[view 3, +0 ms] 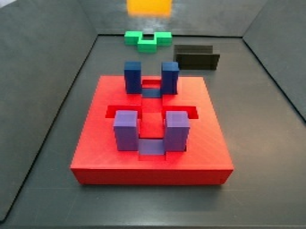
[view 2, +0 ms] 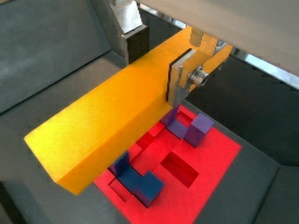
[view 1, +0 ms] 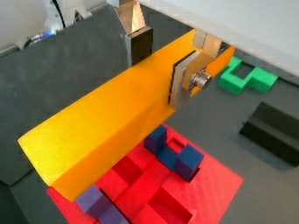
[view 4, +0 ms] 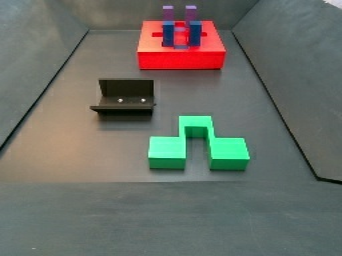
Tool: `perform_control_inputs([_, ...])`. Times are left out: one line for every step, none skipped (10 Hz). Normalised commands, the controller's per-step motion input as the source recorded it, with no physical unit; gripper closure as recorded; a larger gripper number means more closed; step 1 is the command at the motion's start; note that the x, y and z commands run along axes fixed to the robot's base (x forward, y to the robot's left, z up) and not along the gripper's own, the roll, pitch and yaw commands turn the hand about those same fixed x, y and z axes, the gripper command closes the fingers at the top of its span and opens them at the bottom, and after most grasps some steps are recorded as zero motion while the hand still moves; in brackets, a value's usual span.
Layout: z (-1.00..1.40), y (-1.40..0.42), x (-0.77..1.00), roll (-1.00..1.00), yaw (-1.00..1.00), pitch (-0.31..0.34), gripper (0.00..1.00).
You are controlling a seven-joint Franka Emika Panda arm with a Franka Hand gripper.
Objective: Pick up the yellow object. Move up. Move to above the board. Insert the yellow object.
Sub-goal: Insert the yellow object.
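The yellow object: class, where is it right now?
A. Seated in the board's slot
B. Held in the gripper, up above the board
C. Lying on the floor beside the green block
B: in both wrist views the gripper clamps the yellow object, with the board below.

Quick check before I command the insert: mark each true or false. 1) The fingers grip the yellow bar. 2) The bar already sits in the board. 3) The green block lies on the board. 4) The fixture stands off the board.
1) True: the gripper is shut on the yellow object.
2) False: it hangs above the board.
3) False: the green block lies on the floor.
4) True: the fixture stands on the floor.
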Motion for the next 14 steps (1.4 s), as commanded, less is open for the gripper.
perform_control_inputs([-0.73, -0.11, 0.20, -0.12, 0.00, -0.043, 1.00])
perform_control_inputs([-0.72, -0.14, 0.18, -0.10, 0.00, -0.049, 1.00])
perform_control_inputs([-0.72, -0.18, 0.18, -0.08, 0.00, -0.053, 1.00])
perform_control_inputs([-0.66, -0.20, 0.18, -0.04, 0.00, -0.037, 1.00])
perform_control_inputs([-0.61, -0.20, 0.17, 0.00, 0.00, 0.000, 1.00])
perform_control_inputs([-0.62, -0.19, 0.17, 0.06, 0.00, 0.000, 1.00])
perform_control_inputs([-0.67, -0.13, 0.21, 0.15, 0.00, 0.000, 1.00])
perform_control_inputs([-0.63, -0.07, 0.21, 0.22, 0.00, 0.007, 1.00])
perform_control_inputs([-0.44, -0.05, 0.17, 0.35, 0.00, 0.033, 1.00])
perform_control_inputs([-0.14, -0.03, 0.00, 0.42, -0.17, 0.131, 1.00])
perform_control_inputs([0.00, 0.00, -0.07, 0.20, -0.18, 0.059, 1.00])
perform_control_inputs([0.05, 0.00, -0.15, 0.00, -0.07, -0.003, 1.00])
perform_control_inputs([0.00, 0.00, -0.03, 0.00, 0.00, 0.000, 1.00])
perform_control_inputs([0.07, 0.03, -0.31, -0.06, -0.03, -0.063, 1.00])
